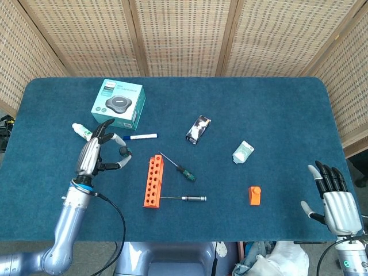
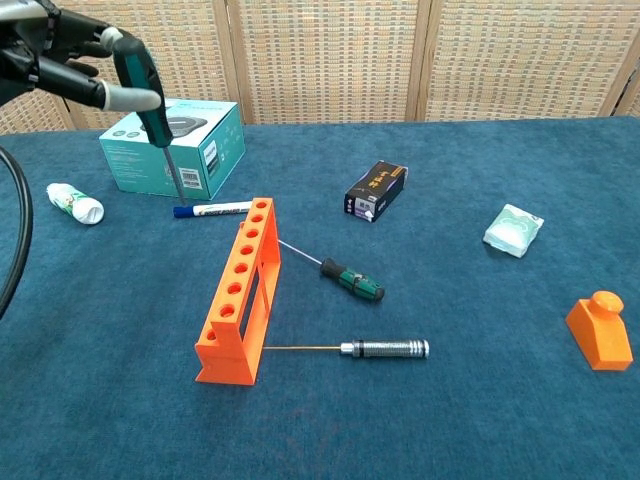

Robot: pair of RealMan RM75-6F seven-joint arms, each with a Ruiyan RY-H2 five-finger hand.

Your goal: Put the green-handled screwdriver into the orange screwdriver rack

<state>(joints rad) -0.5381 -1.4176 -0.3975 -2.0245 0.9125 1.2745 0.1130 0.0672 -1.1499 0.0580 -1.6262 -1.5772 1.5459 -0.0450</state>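
My left hand [image 1: 94, 155] [image 2: 52, 58] holds the green-handled screwdriver [image 2: 141, 80] well above the table, left of the orange rack [image 1: 153, 181] [image 2: 239, 294]. The tool hangs nearly upright, handle up, its thin shaft [image 2: 174, 170] pointing down in front of the teal box. In the head view only the handle's end [image 1: 123, 152] shows beside the fingers. The rack stands with its row of holes empty. My right hand [image 1: 334, 199] is open, fingers spread, over the table's front right corner.
A small screwdriver with a green-black handle [image 1: 185, 171] [image 2: 351, 280] lies right of the rack, a silver-handled one [image 1: 193, 198] [image 2: 384, 348] at its near end. Teal box [image 1: 118, 103], white bottle [image 1: 84, 133], blue-capped marker [image 1: 140, 137], black carton [image 1: 198, 129], pale packet [image 1: 243, 152], orange block [image 1: 255, 195].
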